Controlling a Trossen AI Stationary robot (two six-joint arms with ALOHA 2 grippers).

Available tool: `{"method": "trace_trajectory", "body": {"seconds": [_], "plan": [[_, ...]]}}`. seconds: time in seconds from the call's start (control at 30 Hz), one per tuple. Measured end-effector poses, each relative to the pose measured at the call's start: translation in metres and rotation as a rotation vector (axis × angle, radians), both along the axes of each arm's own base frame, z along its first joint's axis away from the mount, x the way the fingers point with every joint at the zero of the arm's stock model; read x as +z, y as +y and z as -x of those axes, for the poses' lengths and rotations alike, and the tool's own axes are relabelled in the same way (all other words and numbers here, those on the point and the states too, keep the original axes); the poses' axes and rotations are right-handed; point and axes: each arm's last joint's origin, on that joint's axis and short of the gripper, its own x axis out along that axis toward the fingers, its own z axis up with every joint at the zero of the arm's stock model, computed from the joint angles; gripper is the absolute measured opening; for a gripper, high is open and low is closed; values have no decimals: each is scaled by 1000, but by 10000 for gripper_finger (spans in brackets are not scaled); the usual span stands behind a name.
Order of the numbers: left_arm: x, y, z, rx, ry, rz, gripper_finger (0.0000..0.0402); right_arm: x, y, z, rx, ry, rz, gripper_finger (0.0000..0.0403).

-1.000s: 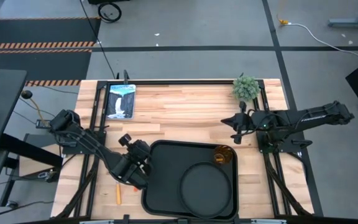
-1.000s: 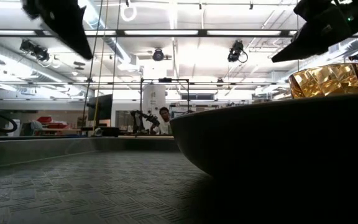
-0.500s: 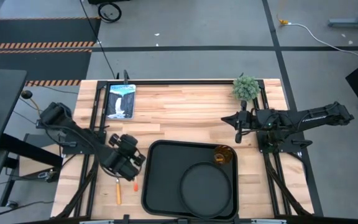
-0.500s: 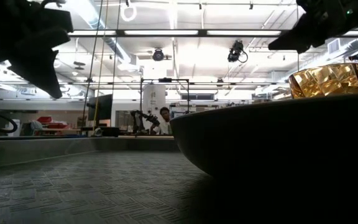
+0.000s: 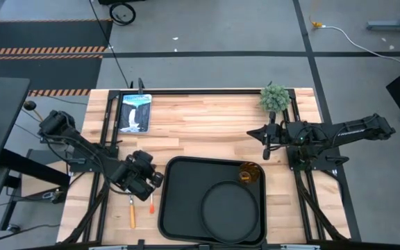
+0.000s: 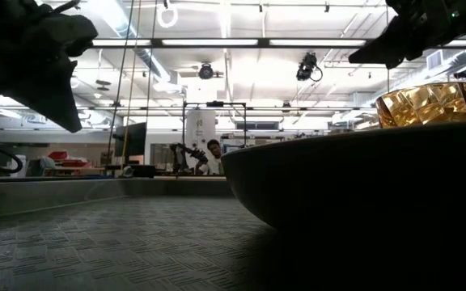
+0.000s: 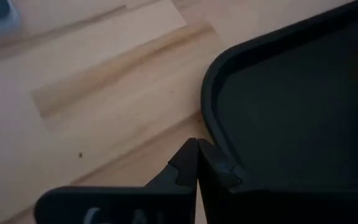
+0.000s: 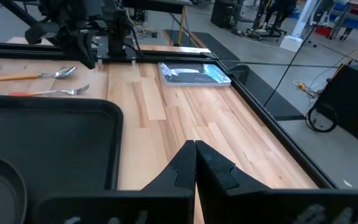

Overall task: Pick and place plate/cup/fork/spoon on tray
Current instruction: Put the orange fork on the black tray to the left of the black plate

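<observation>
The black tray [image 5: 179,208] lies at the near middle of the table. The round black plate [image 5: 231,208] rests flat on its right half, and the amber cup [image 5: 247,173] stands upright in its far right corner. The spoon [image 5: 132,214] and the fork [image 5: 151,206] lie flat on the wood left of the tray; both also show in the right wrist view [image 8: 39,74] [image 8: 51,92]. My left gripper [image 5: 151,184] is shut and empty, just left of the tray's far left corner [image 7: 219,81] and above the fork. My right gripper [image 5: 252,135] is shut and empty, beyond the cup.
A small green plant [image 5: 274,98] stands at the far right corner. A flat blue-and-silver packet [image 5: 135,111] lies at the far left. Bare wood lies between the tray and the table's far edge. A person shows far off in the room [image 6: 214,153].
My left gripper has gone from above the tray's left edge toward the table's left edge, and lower, and now hangs over the wood by the fork. The tray, plate, cup, fork and spoon have kept still.
</observation>
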Motion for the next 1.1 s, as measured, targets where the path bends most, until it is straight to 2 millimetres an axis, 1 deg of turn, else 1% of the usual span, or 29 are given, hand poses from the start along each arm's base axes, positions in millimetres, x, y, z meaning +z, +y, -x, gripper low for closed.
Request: {"method": "trace_trajectory", "body": {"seconds": [0.17, 0.4, 0.5, 0.6, 0.67, 0.83, 0.97, 1.1], "plan": [[0, -1, -1, 72, -39, 68, 33, 0, 1, 0, 21, 2, -7, 10], [0, -4, -2, 65, -5, 135, 82, 0, 1, 0, 20, -4, -28, 10], [9, -7, -6, 42, -21, 141, 97, 0, 1, 0, 21, -3, -28, 10], [22, -10, -11, 5, -36, 119, 100, 0, 1, 0, 21, -3, -28, 10], [27, -10, -11, 9, -26, 111, 100, 0, 1, 0, 23, -3, -30, 10], [20, -9, -9, 87, 32, 137, 100, 0, 3, -1, 85, 0, -49, 10], [8, -9, -16, 130, 107, 181, 100, 0, 3, -1, 88, -3, -49, 10], [7, -14, -26, 149, 182, 157, 100, 1, 3, -1, 90, -15, -45, 10]]}}
